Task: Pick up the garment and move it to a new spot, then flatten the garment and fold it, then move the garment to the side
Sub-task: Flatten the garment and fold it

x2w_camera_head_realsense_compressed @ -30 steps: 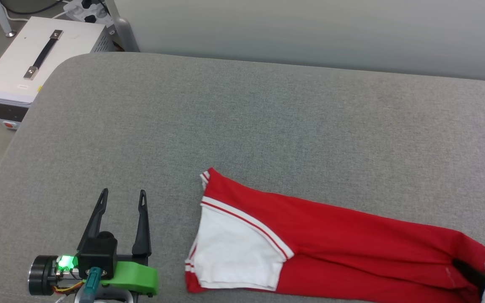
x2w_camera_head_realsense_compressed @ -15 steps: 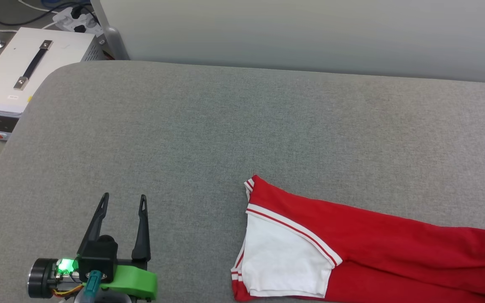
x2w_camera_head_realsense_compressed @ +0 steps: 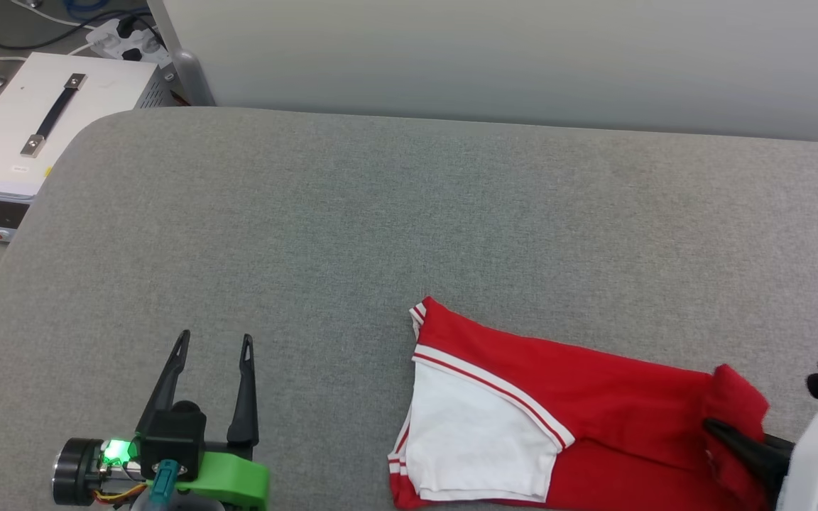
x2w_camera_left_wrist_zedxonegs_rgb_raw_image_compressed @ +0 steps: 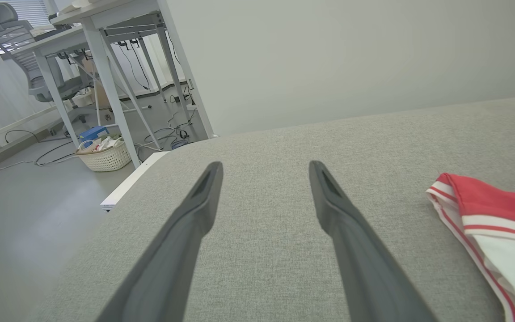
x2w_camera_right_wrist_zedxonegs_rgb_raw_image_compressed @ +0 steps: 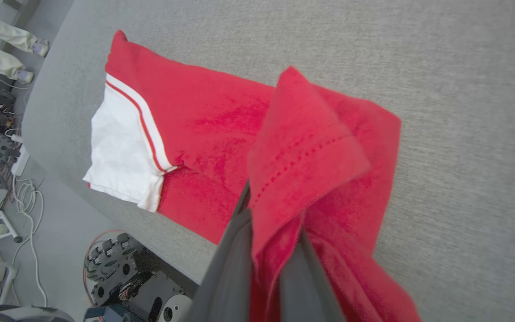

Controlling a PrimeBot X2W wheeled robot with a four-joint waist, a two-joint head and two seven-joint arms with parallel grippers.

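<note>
Garment (x2w_camera_head_realsense_compressed: 593, 397), fold apparently in hand: right gripper (x2w_camera_head_realsense_compressed: 718, 429), jaws pinching the hem end, probably carries it next toward the white sleeve (x2w_camera_head_realsense_compressed: 473, 433); left gripper (x2w_camera_head_realsense_compressed: 215, 337), jaws spread.

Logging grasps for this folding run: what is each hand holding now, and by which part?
Right hand pinches the red, white-sleeved T-shirt by its stitched red end, opposite the sleeve. Left hand holds nothing.

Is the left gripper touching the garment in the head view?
No, the left gripper stands open over the grey surface, apart from the garment.
</note>
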